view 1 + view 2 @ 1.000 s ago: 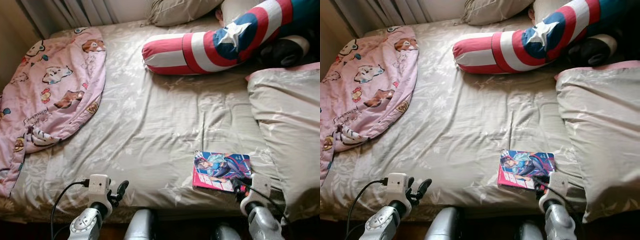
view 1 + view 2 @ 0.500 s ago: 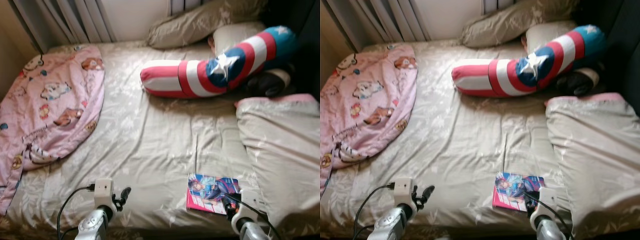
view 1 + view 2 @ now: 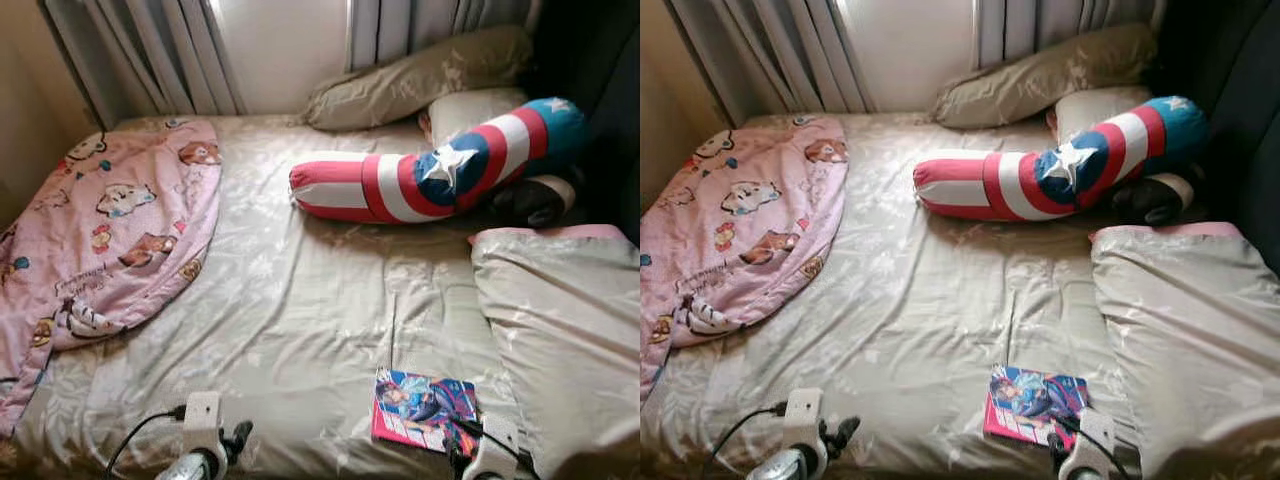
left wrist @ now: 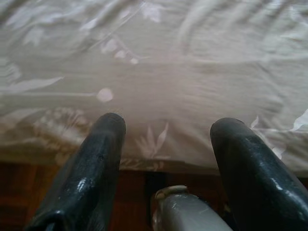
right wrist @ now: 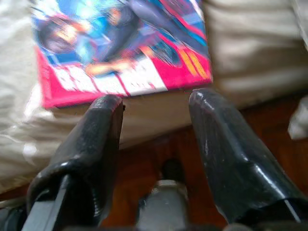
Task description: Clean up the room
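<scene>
One comic book (image 3: pixel 424 410) lies on the bed (image 3: pixel 300 300) near its front edge, just ahead of the right gripper (image 5: pixel 154 103), fingers spread, not touching it. Left gripper (image 4: pixel 166 127) spread over the bed edge.

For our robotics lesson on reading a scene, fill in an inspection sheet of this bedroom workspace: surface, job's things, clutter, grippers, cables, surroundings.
Surface: bed with wrinkled beige leaf-print sheet.
Job's things: pink-and-blue comic book lying flat near the bed's front edge.
Clutter: pink cartoon-print blanket; red-white-blue star bolster; beige pillows; folded beige duvet.
Grippers: left gripper open, empty; right gripper open, just short of the book.
Cables: black cable at the left wrist.
Surroundings: grey curtains, wooden floor.
</scene>
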Controlling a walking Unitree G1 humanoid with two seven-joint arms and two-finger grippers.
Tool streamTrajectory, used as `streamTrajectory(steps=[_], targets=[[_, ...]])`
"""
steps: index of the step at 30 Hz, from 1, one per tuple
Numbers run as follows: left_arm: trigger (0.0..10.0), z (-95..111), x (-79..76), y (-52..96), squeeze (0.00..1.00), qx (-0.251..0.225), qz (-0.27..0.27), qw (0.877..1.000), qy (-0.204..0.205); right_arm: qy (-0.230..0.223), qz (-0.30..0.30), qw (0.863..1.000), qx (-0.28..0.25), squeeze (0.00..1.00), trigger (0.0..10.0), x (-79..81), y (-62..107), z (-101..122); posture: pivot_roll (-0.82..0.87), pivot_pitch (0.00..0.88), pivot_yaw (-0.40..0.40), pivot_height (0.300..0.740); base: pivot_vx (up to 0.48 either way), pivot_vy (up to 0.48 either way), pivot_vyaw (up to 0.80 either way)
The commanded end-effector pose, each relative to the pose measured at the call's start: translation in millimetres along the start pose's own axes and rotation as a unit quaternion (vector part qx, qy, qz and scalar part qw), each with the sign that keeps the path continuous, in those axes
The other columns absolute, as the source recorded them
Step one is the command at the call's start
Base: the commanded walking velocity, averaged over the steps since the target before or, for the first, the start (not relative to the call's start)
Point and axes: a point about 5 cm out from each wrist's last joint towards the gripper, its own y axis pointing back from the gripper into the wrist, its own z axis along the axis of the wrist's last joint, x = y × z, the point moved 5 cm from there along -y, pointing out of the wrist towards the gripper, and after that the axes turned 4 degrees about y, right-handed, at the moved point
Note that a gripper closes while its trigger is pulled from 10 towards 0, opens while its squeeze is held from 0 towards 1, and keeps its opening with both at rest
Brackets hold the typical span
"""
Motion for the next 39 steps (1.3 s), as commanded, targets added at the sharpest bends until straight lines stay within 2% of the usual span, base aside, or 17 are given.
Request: streamTrajectory(steps=[1,4,6,10,21,25,39], targets=[[10.0,-12,13.0,4.5,0.0,0.021,0.023,0.999,0.007,-0.015,0.005,1.0,0.003,0.0,10.0,4.6,-0.3,-2,0.06,0.0,0.052,0.74,0.0,0.356,0.8],[10.0,-15,11.9,4.9,0.0,0.025,0.02,0.999,0.004,-0.02,0.012,1.0,0.006,0.0,10.0,7.3,0.6,-6,0.06,0.0,0.055,0.74,0.0,0.439,0.8],[10.0,-16,11.6,5.2,0.0,0.029,0.018,0.999,-0.003,-0.044,0.022,0.999,0.014,0.0,10.0,10.4,1.2,-10,0.06,0.0,0.06,0.74,0.0,0.48,0.52],[10.0,-18,13.2,5.9,0.0,0.032,0.022,0.999,-0.002,-0.055,0.021,0.998,0.02,0.0,10.0,10.9,1.8,-14,0.06,0.0,0.063,0.74,0.0,0.48,0.0],[10.0,-19,18.4,6.9,0.0,0.034,0.031,0.999,0.0,-0.038,0.034,0.999,0.016,0.0,10.0,16.5,0.6,-10,0.07,0.003,0.057,0.74,0.0,0.48,0.0],[10.0,-18,19.1,6.7,0.0,0.033,0.033,0.999,0.001,-0.043,0.03,0.998,0.018,0.0,10.0,14.2,1.2,-12,0.08,0.017,0.057,0.74,0.0,0.48,0.58],[10.0,-17,18.0,5.9,0.0,0.034,0.033,0.999,-0.001,-0.055,0.033,0.998,0.024,0.0,10.0,14.2,0.9,-12,0.08,0.053,0.05,0.74,0.0,0.48,0.0]])
